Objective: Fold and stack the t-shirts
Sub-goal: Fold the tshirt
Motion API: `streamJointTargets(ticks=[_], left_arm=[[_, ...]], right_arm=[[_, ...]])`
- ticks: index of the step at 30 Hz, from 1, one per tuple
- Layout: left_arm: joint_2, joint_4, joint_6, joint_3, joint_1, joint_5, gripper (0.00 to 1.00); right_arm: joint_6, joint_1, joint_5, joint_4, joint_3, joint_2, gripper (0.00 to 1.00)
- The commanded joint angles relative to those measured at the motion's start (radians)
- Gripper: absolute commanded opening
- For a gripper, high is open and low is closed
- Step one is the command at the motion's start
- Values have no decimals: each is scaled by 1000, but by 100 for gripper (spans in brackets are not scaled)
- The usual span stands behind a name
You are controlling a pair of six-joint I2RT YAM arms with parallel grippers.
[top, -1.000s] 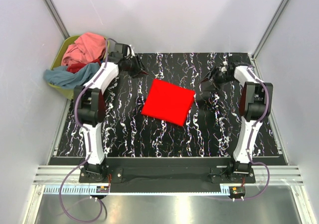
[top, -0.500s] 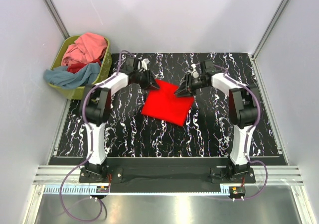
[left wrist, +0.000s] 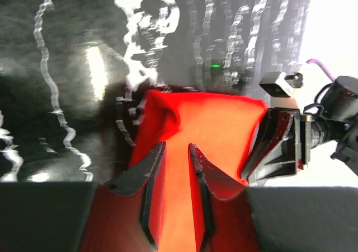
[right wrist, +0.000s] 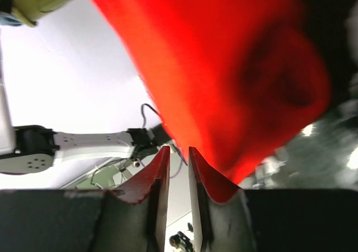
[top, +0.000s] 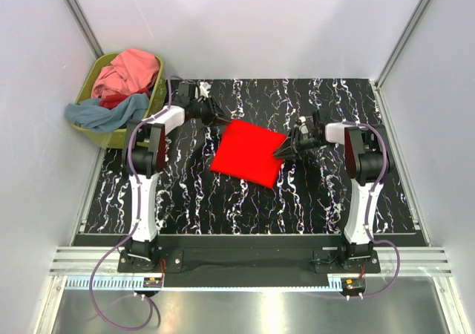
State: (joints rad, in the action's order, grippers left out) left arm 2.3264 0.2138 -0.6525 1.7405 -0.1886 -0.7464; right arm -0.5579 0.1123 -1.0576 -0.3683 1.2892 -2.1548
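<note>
At far left, the green basket [top: 108, 136] holds pink, grey-blue and red t-shirts [top: 130, 70].

Pale walls [top: 245, 22] around black marbled tabletop [top: 334, 193]

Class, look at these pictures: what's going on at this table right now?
A folded bright red t-shirt lies on the black marbled table. The robot's left gripper is at its far left corner and the right gripper at its right corner, both jaws nearly together; whether either pinches cloth is unclear. More shirts lie heaped in the green basket.
</note>
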Motion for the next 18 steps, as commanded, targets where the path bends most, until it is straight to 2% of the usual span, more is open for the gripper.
streamJointTargets(ticks=[1, 4, 8, 14, 16, 18], left_arm=[[-108, -172, -128, -25, -9, -70, 27], [-90, -267, -203, -39, -15, -80, 27], [-26, -287, -239, 10, -28, -88, 27], [33, -314, -260, -9, -34, -45, 26], [71, -285, -228, 17, -29, -31, 25], [129, -184, -187, 115, -26, -19, 24]], right_arm=[[-62, 4, -15, 8, 61, 115, 27], [-88, 3, 21, 8, 133, 95, 30], [-125, -8, 47, 9, 246, -11, 30], [-152, -33, 94, 40, 298, -154, 29], [-166, -52, 96, 60, 302, -188, 29], [-163, -74, 102, 63, 317, -203, 29]])
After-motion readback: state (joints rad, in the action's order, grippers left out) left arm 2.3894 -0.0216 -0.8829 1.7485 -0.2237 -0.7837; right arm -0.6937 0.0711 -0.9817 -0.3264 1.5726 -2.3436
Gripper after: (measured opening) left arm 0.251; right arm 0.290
